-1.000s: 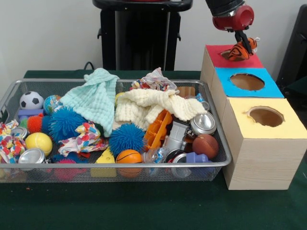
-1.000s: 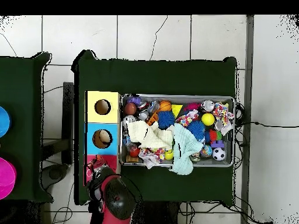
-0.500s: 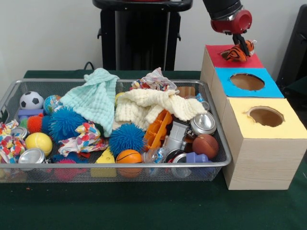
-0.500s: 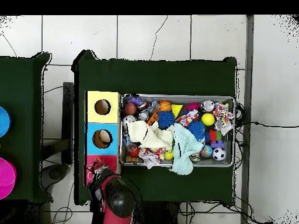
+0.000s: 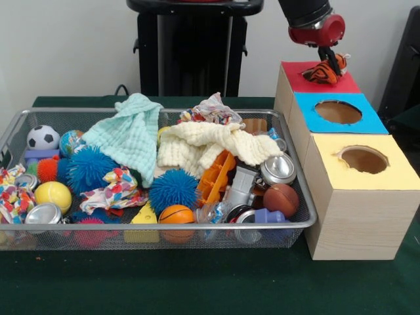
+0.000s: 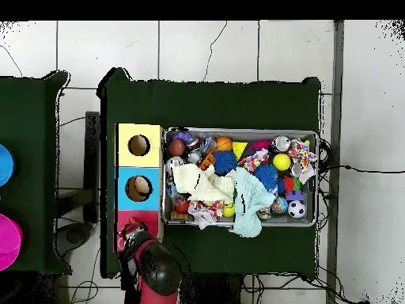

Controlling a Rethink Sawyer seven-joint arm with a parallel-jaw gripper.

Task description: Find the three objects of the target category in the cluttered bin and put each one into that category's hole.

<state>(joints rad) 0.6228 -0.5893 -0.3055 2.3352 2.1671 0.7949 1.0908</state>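
Observation:
My gripper (image 5: 331, 62) hangs over the far end of the pale wood box, shut on the orange black-striped tiger (image 5: 321, 72). The tiger rests low over the red surround (image 5: 295, 75) and hides the hole there. In the overhead view the arm (image 6: 160, 269) covers most of the red section (image 6: 126, 218), and only a bit of the tiger shows. The silver wire mesh bin (image 5: 164, 227) lies beside the box, full of clutter; it also shows in the overhead view (image 6: 241, 131). No teddy bear or pale plush shows in the bin.
The blue-surround hole (image 5: 337, 111) and the yellow-surround hole (image 5: 363, 159) are uncovered. The bin holds a mint cloth (image 5: 131, 134), a cream cloth (image 5: 210, 147), blue puffer balls (image 5: 172, 189), cans (image 5: 278, 169), a soccer ball (image 5: 42, 137) and a small basketball (image 5: 176, 215). The black pedestal (image 5: 193, 46) stands behind.
The gripper has shifted slightly with the tiger in it, staying over the red surround. The bin's contents have not moved.

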